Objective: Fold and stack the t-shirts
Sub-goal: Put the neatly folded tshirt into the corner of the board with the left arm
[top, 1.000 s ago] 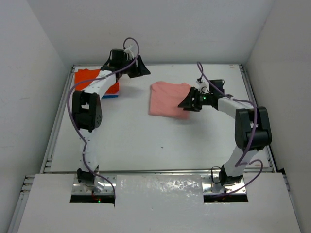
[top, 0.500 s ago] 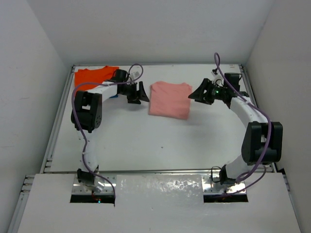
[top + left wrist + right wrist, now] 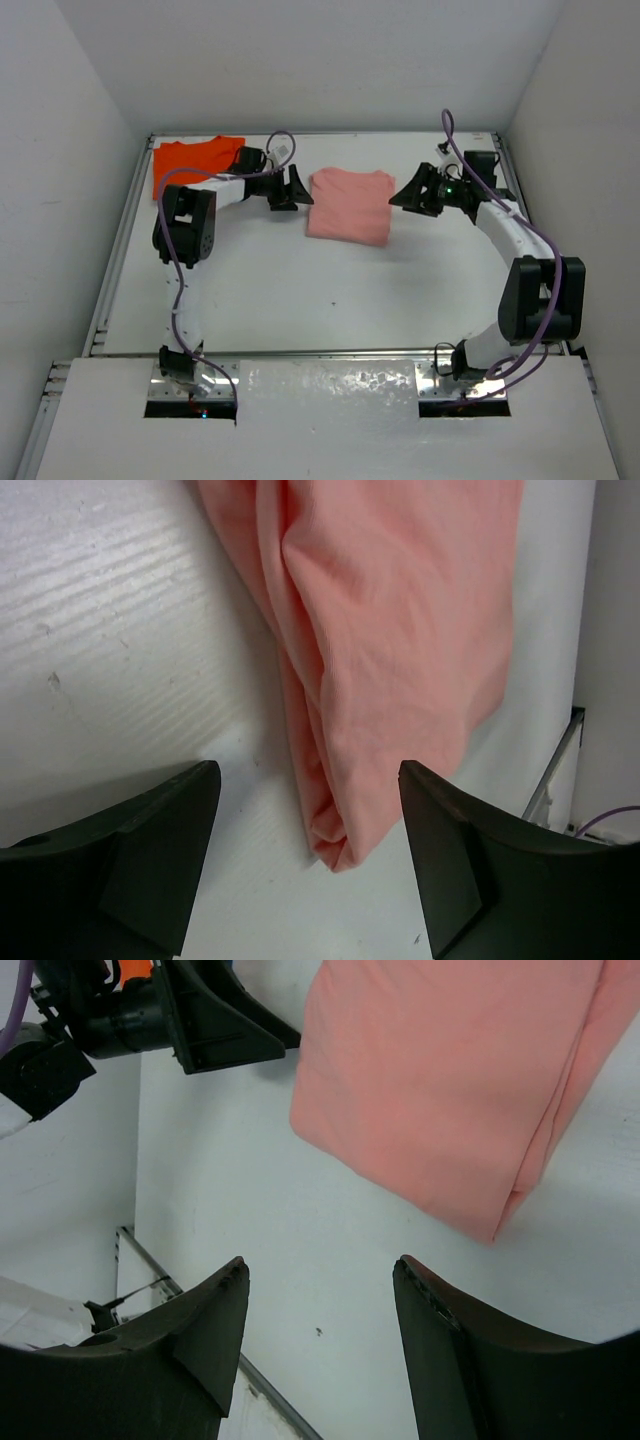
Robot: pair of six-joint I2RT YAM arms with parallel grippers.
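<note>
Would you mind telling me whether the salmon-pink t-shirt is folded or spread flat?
Folded: the salmon-pink t-shirt lies as a compact rectangle, and the left wrist view shows doubled layers along its edge.

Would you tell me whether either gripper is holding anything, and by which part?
Nothing is held. The left gripper and the right gripper are both open, flanking the folded pink t-shirt, which lies on the table.

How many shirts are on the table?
2. A pink shirt lies folded in the middle of the table. An orange shirt lies in the far left corner. Another could be hidden underneath it.
</note>
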